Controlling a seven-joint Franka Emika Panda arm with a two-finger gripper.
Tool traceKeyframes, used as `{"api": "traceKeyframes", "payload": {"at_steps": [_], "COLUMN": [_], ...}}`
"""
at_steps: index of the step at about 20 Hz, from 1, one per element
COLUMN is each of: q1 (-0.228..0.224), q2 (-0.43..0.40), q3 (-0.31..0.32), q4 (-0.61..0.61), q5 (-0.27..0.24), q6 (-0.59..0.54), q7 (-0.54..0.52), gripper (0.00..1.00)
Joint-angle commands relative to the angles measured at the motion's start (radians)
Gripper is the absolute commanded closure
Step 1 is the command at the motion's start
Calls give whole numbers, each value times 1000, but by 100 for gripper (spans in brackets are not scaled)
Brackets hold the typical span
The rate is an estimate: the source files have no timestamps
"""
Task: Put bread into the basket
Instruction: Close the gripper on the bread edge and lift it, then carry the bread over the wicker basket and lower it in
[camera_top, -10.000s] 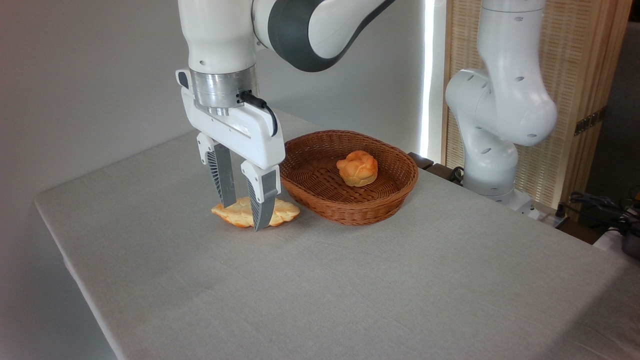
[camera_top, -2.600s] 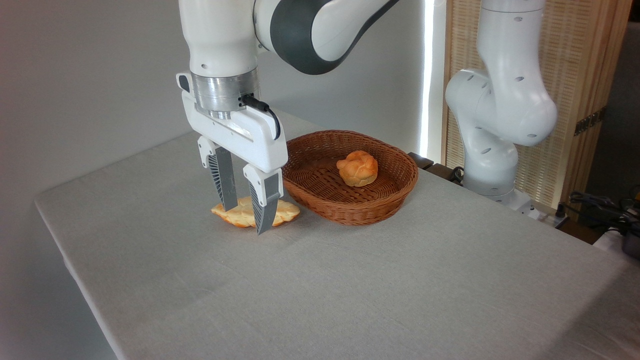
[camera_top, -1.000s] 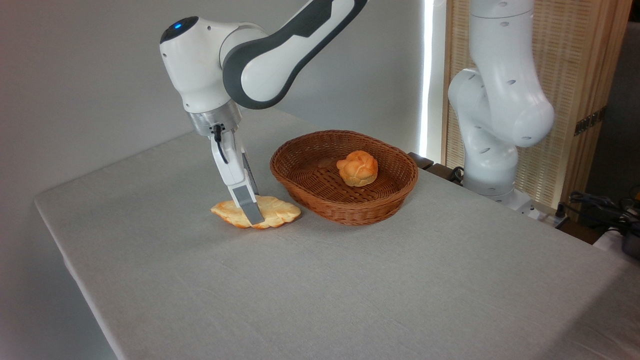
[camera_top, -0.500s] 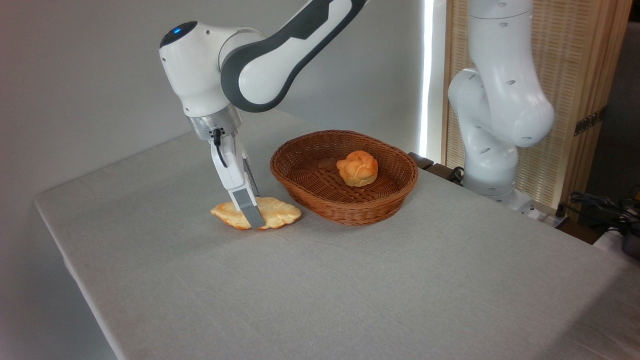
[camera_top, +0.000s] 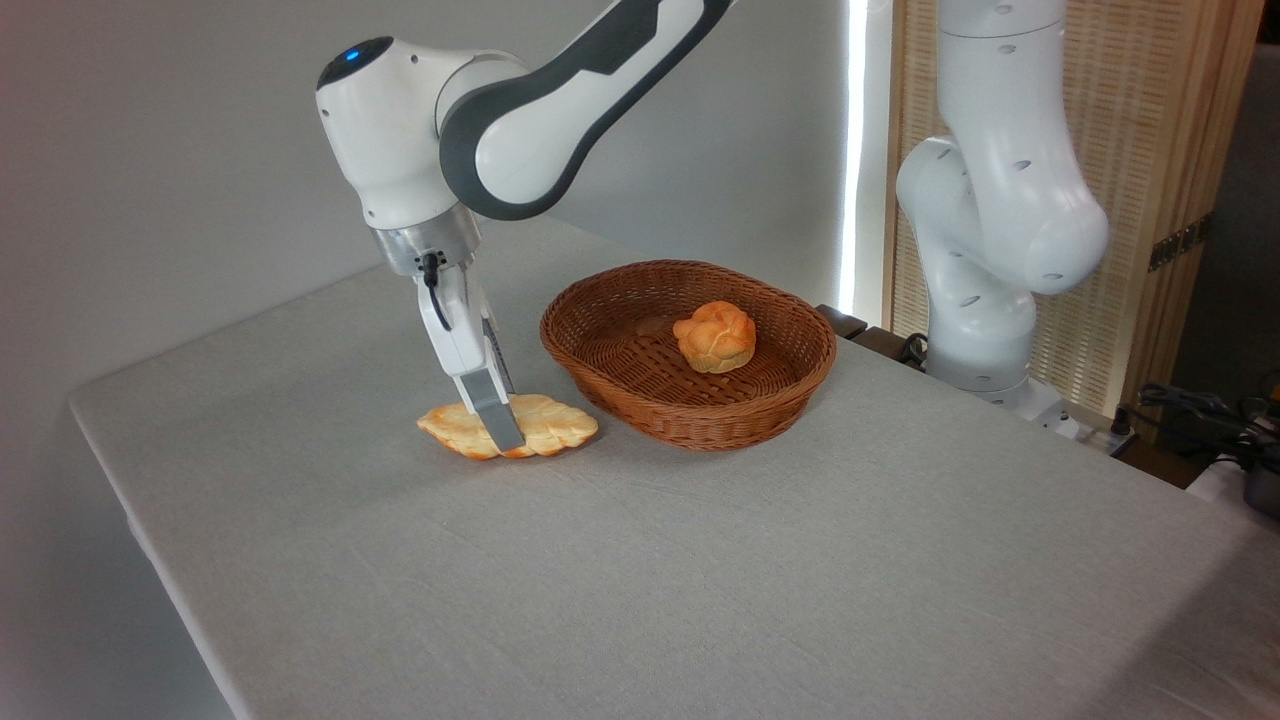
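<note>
The bread (camera_top: 508, 432) lies flat on the tabletop (camera_top: 700, 560), toward the far left edge and just beside the near-left rim of the basket (camera_top: 700, 420), not touching it as far as can be seen. The tool (camera_top: 500, 430) is tilted and seen edge-on, its fingers (camera_top: 497, 420) down at the middle of the loaf, one in front of the loaf and the other mostly hidden behind the first. From this side I cannot tell whether the jaws have closed on the bread or merely straddle it; the loaf looks to be resting on the cloth rather than raised.

The step in hand appears to be the grasp itself. A small round bun (camera_top: 715, 336) already sits inside the basket, toward its far side, leaving open wicker floor nearer the loaf.

The next move likely calls for a firm pinch across the loaf's narrow width, then a lift high enough to clear the basket's raised rim, a short carry toward the right, and a release over the open floor. The loaf is flat and long, so it may droop or pivot if gripped off-centre.
</note>
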Motion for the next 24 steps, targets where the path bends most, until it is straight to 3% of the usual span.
{"api": "traceKeyframes", "payload": {"at_steps": [1,6,11,13,15,20,24], "q1": [-3,-3,-5,-8,-9,-11,-19], "q2": [-31,-75,-171,-198,-212,-278,-312], "q3": [12,13,10,6,1,1,0], "q4": [4,17,31,31,31,29,20], "q5": [9,1,-2,-4,-22,-46,-60], "q6": [9,2,-29,-84,-144,-346,-507], "q7": [10,12,12,15,13,1,3], "gripper": [59,58,56,55,48,48,36]}}
